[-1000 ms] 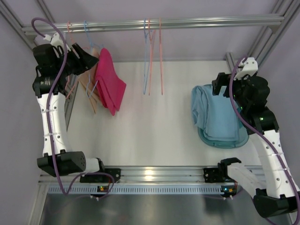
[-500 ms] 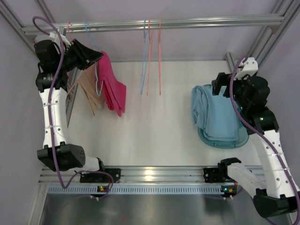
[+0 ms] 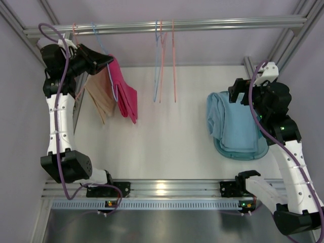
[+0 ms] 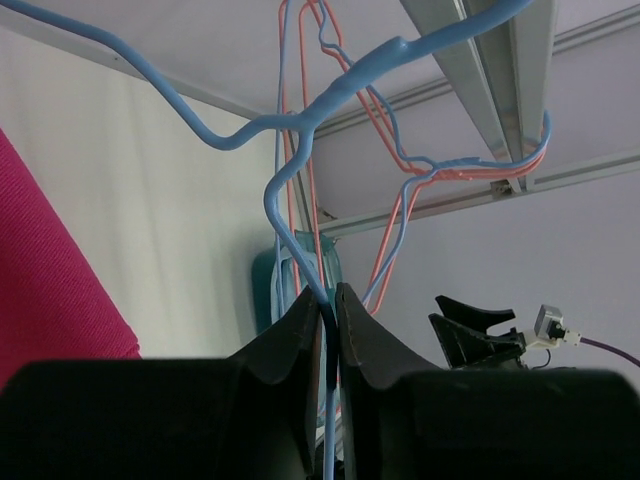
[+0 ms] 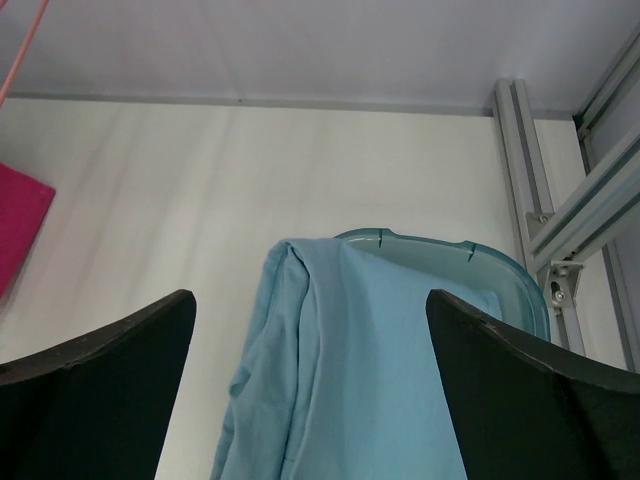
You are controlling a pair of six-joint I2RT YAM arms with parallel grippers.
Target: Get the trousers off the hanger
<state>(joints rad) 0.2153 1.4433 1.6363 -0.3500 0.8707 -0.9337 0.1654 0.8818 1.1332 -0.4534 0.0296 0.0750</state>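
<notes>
The magenta-pink trousers hang folded over a blue wire hanger under the rail at the back left. They also show at the left edge of the left wrist view. My left gripper is shut on the blue hanger's wire, pinched between its fingertips. The light blue trousers lie in a teal basin at the right. My right gripper is open and empty above them, and they show between its fingers in the right wrist view.
A tan cloth hangs on another hanger just left of the magenta trousers. Several empty blue and orange hangers hang mid-rail. The metal rail spans the back, and frame posts stand at the right.
My left gripper has risen and shifted right with the blue hanger. The magenta trousers and tan cloth swung right with it. The right arm has not moved.
</notes>
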